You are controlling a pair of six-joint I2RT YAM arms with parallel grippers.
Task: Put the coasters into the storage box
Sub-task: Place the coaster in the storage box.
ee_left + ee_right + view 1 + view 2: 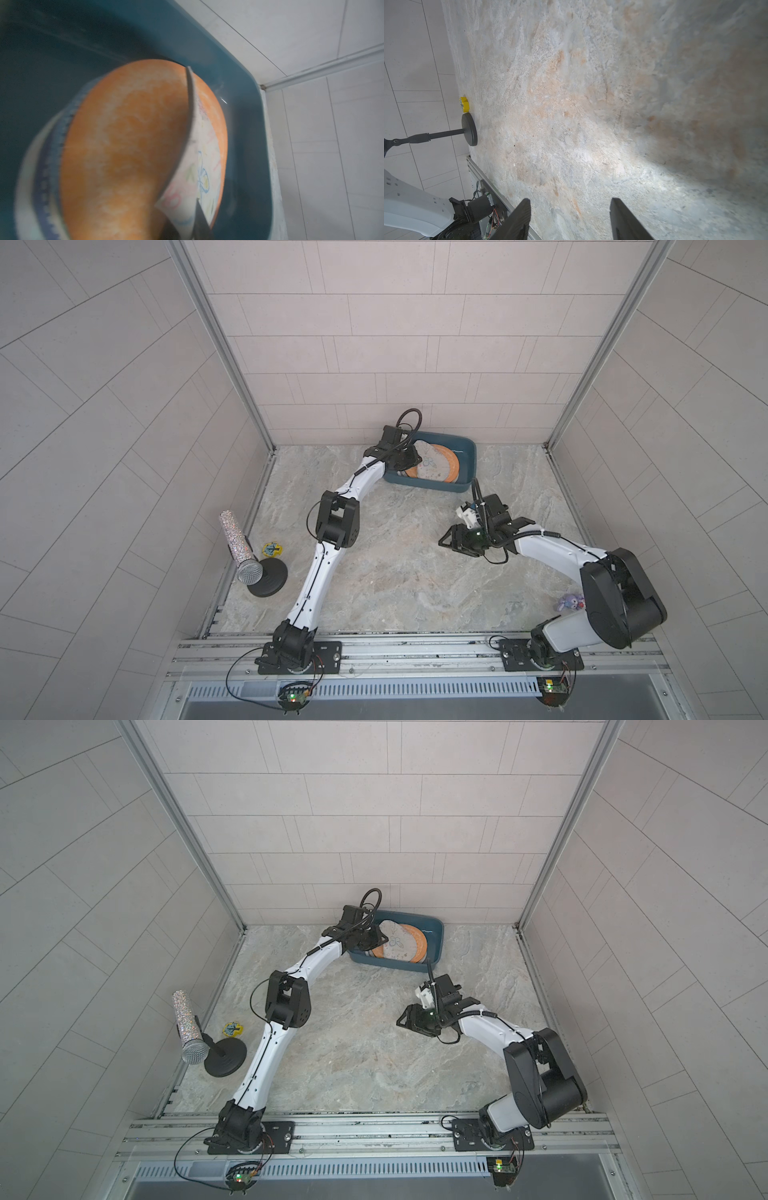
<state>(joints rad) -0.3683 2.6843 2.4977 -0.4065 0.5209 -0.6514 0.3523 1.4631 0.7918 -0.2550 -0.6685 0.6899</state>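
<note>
the storage box sits on the bench at upper centre of both top views, close to the back wall. inside it the coasters lie overlapping: an orange coaster over a blue-edged coaster, with a pale butterfly coaster on top, one edge lifted off the orange in the left wrist view. the left hand reaches into the box's left end. its dark fingers flank the pale coaster's edge at the bottom of the wrist frame, but i cannot tell whether they pinch it or stand free. the right hand hovers over the bench right of centre, jaws apart, holding nothing. a glittery microphone on a black stand and a small yellow piece sit at the left edge, and a purple toy sits lower right.
</note>
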